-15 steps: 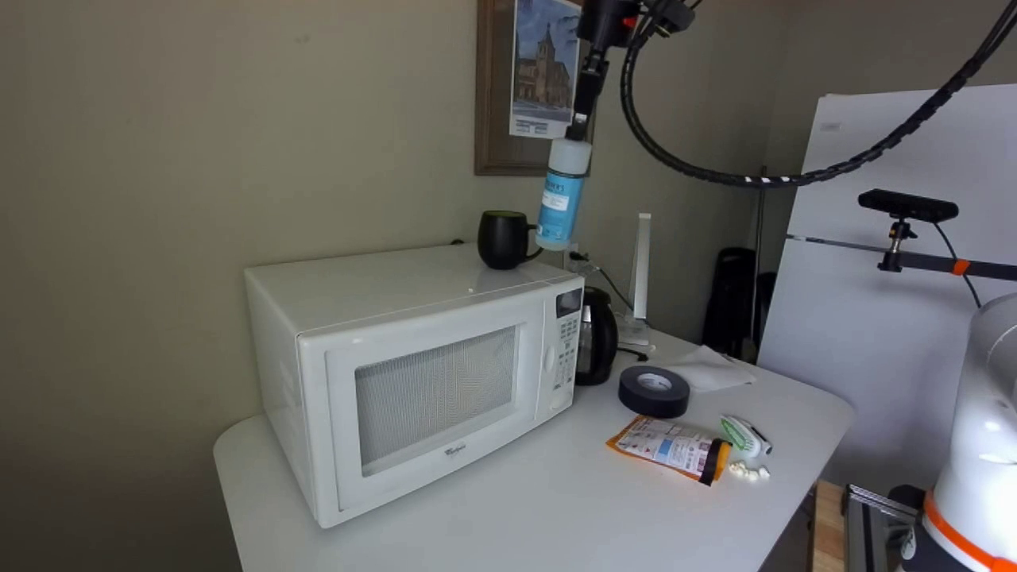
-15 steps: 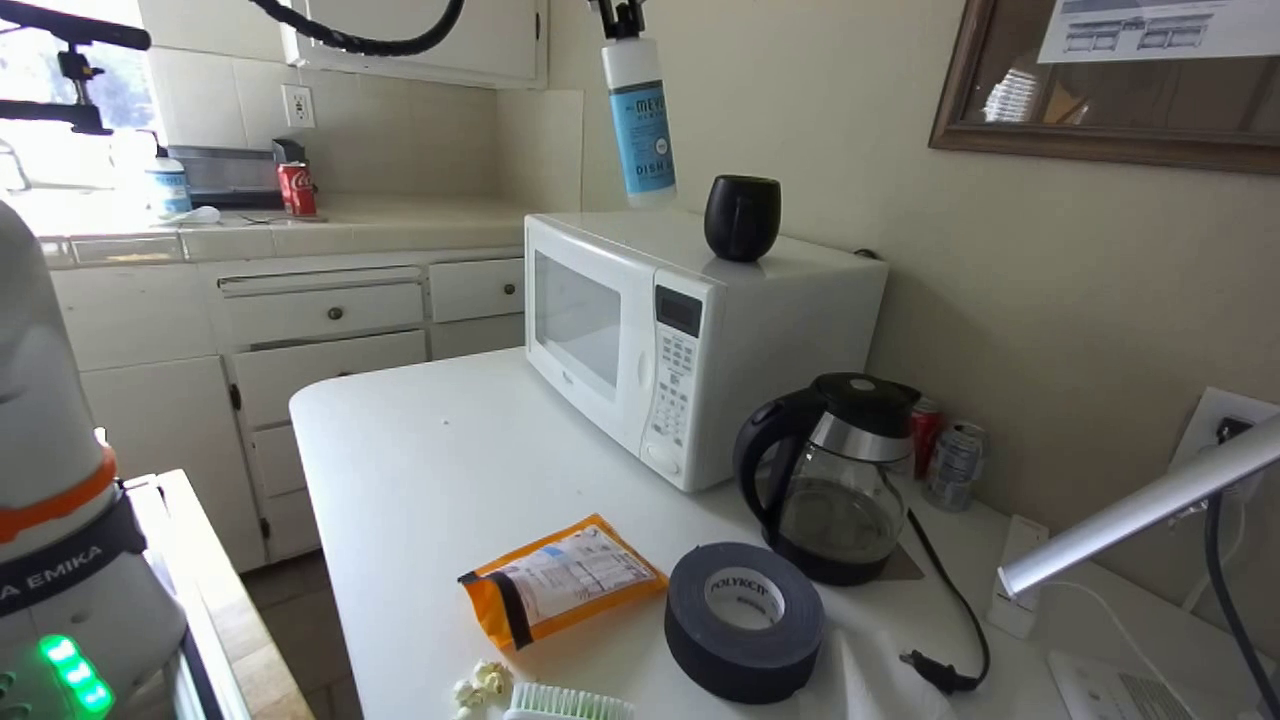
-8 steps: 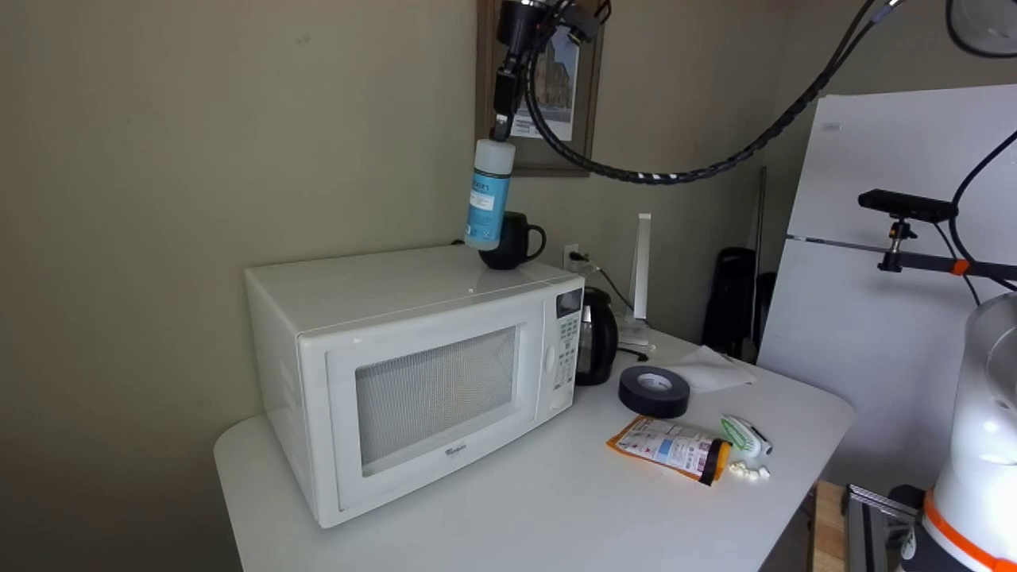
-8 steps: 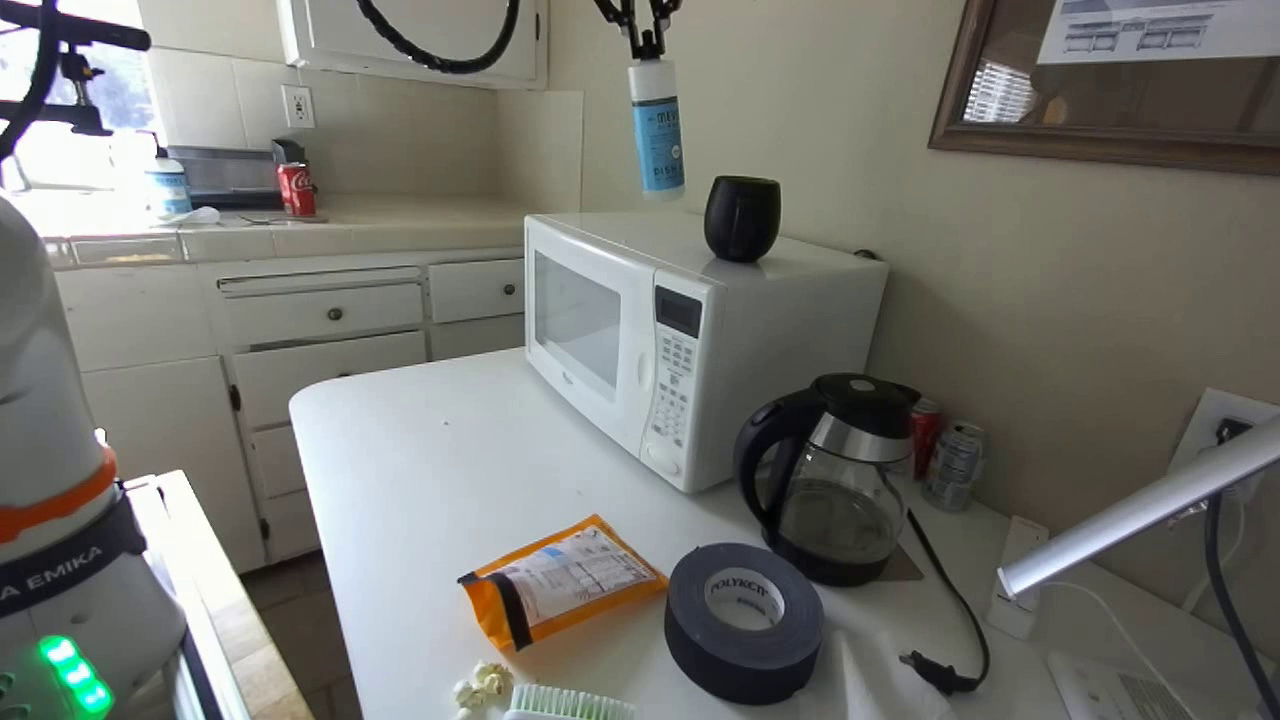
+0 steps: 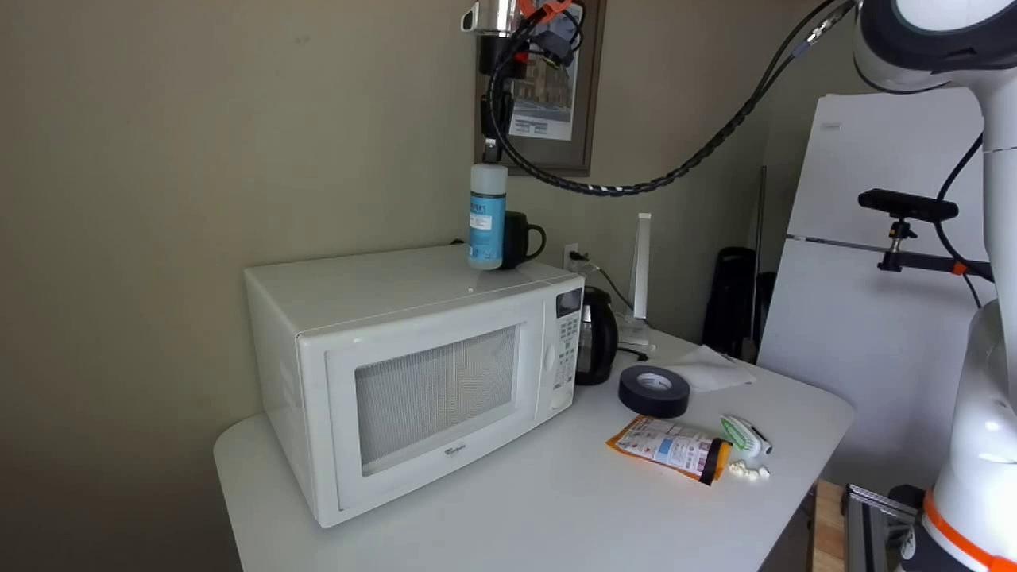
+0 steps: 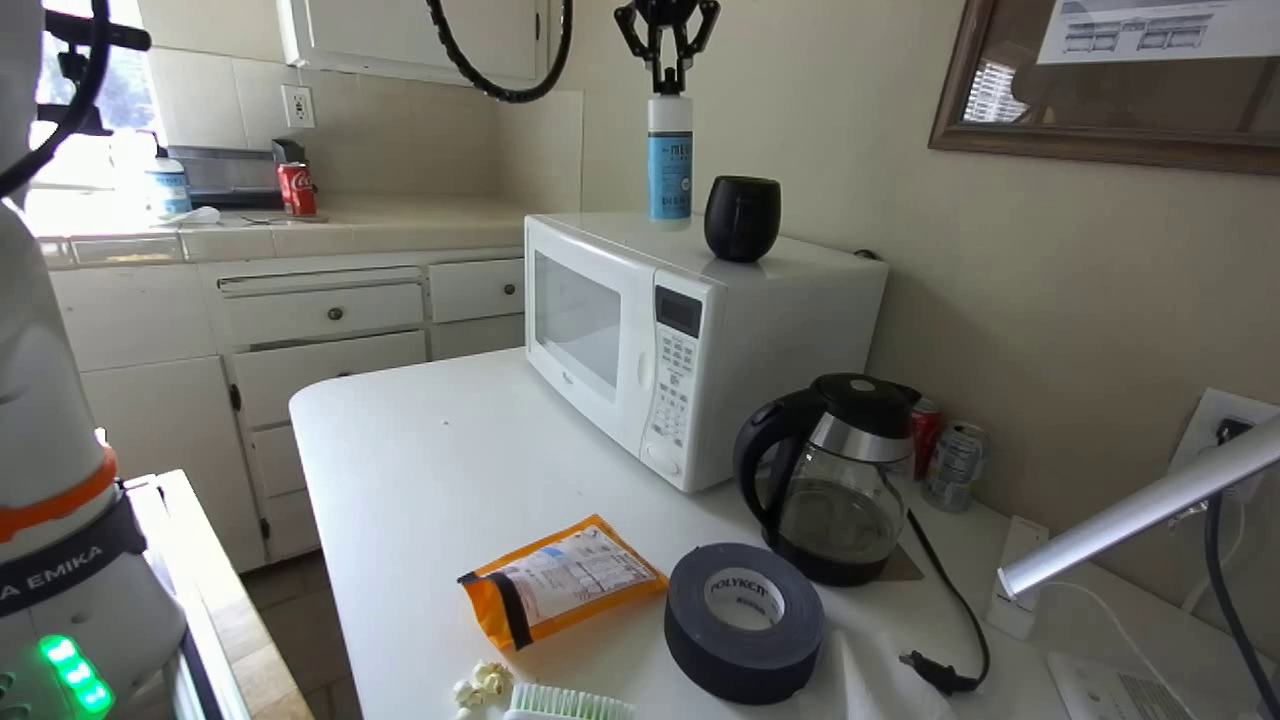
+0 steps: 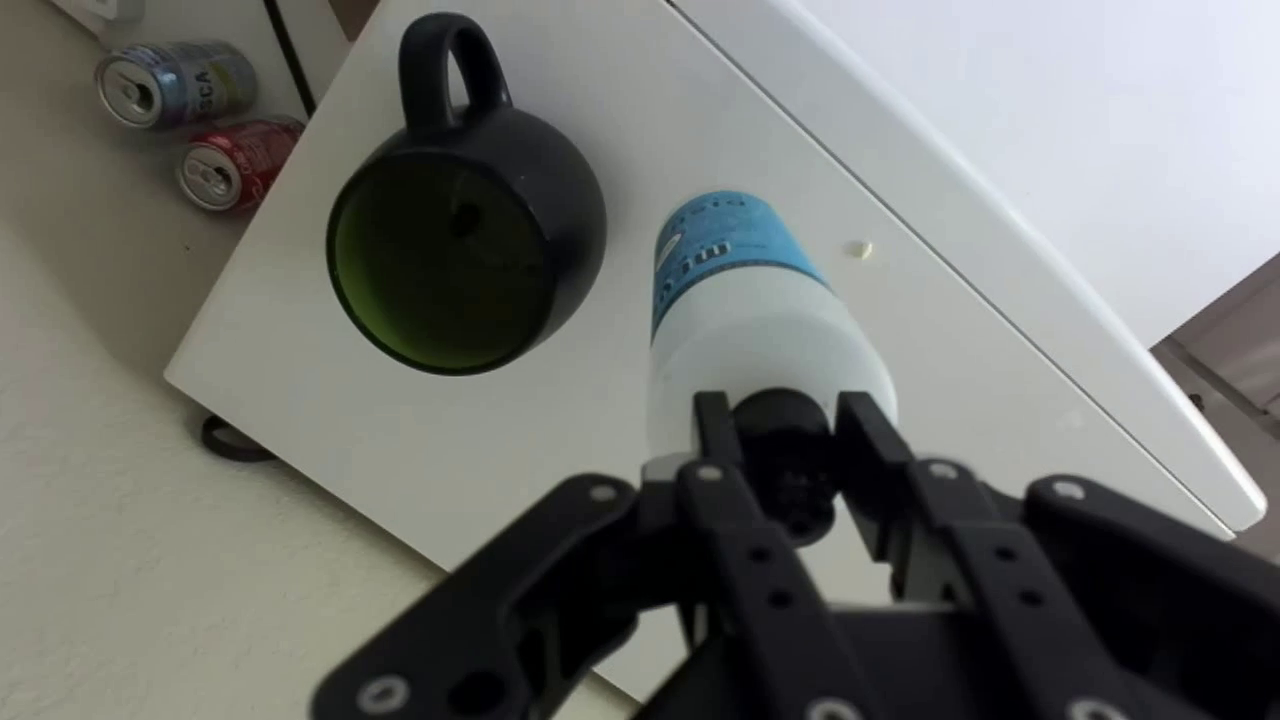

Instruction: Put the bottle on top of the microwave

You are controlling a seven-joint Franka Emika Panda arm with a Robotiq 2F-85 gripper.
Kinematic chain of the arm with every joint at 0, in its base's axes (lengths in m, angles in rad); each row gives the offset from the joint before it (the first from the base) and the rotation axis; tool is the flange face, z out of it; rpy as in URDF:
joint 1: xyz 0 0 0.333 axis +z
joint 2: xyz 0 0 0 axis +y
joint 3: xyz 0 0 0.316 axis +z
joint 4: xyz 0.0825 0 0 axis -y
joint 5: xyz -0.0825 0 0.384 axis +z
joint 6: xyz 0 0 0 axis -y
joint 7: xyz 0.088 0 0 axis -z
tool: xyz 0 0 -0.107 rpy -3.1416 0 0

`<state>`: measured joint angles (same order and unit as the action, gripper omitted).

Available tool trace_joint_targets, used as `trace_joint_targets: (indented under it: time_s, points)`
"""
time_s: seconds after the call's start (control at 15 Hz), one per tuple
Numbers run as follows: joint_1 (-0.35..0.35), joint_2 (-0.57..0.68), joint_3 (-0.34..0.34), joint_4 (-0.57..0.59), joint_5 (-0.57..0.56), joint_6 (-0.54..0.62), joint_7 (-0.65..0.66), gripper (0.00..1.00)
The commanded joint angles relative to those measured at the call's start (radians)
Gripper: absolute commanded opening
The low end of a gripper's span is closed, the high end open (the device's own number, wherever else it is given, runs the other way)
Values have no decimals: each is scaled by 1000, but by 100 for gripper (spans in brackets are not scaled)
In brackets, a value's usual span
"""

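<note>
Current step, as judged: placement, final stage. The bottle (image 6: 670, 170) is upright over the top surface of the microwave (image 6: 790, 340). Its base is at or just above that surface; contact cannot be confirmed from these views. The jaws of the gripper (image 6: 668, 88) are clenched on the bottle's dark neck (image 7: 785, 415), from both sides.

The black mug (image 6: 742, 220) stands on the same surface. In both exterior views it is to the right of the bottle; the wrist view shows bare surface between the two. Off the microwave, in an exterior view, the kettle (image 6: 840, 480) stands on the table (image 6: 450, 450), to the right and nearer; the tape roll (image 6: 740, 655) lies nearer again.

Next move:
1. If there is a gap, lower until the base seats flat.
2. Only then release the neck; a slim bottle is likely to tip if freed early.
3. Retract straight up, clear of the mug.
</note>
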<state>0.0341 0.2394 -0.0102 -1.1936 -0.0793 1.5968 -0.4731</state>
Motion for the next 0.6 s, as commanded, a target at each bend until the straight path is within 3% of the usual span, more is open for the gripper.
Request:
trace_joint_targets:
  time_s: [0.0,0.53]
  points:
    - [-5,73,5,125,36,-82,-4,7]
    - [10,150,12,211,43,-108,-5,7]
